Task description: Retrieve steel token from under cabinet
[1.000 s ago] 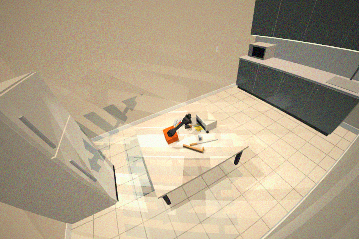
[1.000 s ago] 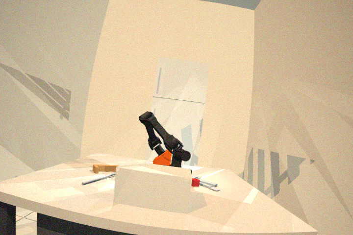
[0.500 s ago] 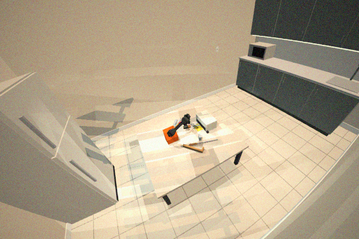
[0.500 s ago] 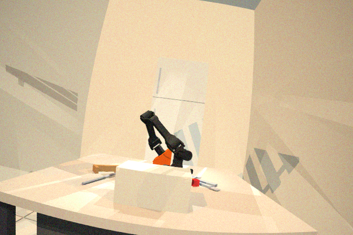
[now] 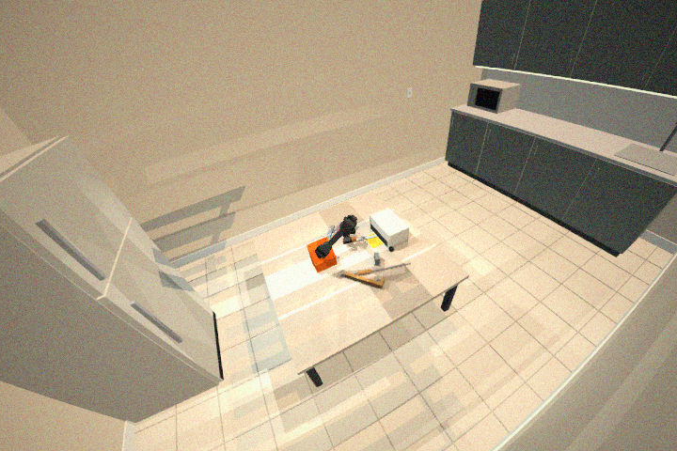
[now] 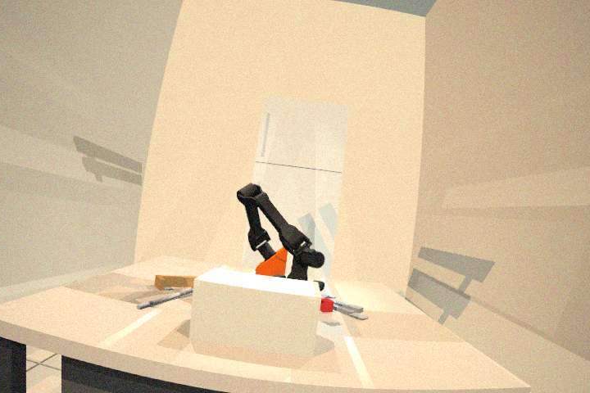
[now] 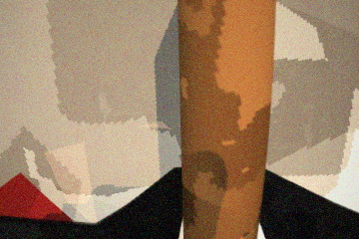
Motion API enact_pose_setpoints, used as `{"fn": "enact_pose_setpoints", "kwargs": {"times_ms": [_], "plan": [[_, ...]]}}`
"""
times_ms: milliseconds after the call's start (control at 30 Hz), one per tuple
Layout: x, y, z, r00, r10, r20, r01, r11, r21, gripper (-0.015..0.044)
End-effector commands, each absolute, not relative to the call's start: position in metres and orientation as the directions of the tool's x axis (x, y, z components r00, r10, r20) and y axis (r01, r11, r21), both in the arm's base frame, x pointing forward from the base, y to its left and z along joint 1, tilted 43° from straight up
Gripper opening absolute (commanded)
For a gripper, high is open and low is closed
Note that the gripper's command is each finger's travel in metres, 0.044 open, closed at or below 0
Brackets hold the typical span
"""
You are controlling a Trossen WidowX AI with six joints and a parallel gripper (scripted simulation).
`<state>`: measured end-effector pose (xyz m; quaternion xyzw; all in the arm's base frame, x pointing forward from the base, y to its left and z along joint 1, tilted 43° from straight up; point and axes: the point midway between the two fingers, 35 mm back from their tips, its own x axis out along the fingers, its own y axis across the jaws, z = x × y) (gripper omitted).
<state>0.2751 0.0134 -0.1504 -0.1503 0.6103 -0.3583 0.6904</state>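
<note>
Claw closed partway around an orange-brown handle, by the white cabinet.
Top view: the claw [image 5: 348, 240] [image 7: 216, 176] grips the handle [image 5: 354, 239] [image 7: 227, 100] near the yellow area [image 5: 375, 242] in front of the cabinet [image 5: 389, 227] [image 6: 254, 310]; a wooden mallet-like tool [image 5: 363, 279] [image 6: 174, 282] lies on the table [image 5: 339, 324] [image 6: 397, 342]. Exterior view: the cabinet hides the claw; a red block [image 6: 326, 304] shows just beside its edge. Wrist view: the handle stands between the black fingers, which are about a third open. I cannot tell where the steel token is.
</note>
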Motion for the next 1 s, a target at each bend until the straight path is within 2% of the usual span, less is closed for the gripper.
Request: {"fn": "enact_pose_setpoints", "kwargs": {"times_ms": [0,567,967], "plan": [[0.265,0.015,-0.153,-0.006,-0.680,-0.733,0.309,0.696,-0.648,0.0000],[0.236,0.024,-0.161,-0.006,-0.680,-0.733,0.308,0.696,-0.648,0.0000],[0.238,0.030,-0.162,-0.005,-0.679,-0.734,0.307,0.698,-0.647,0.0000]]}}
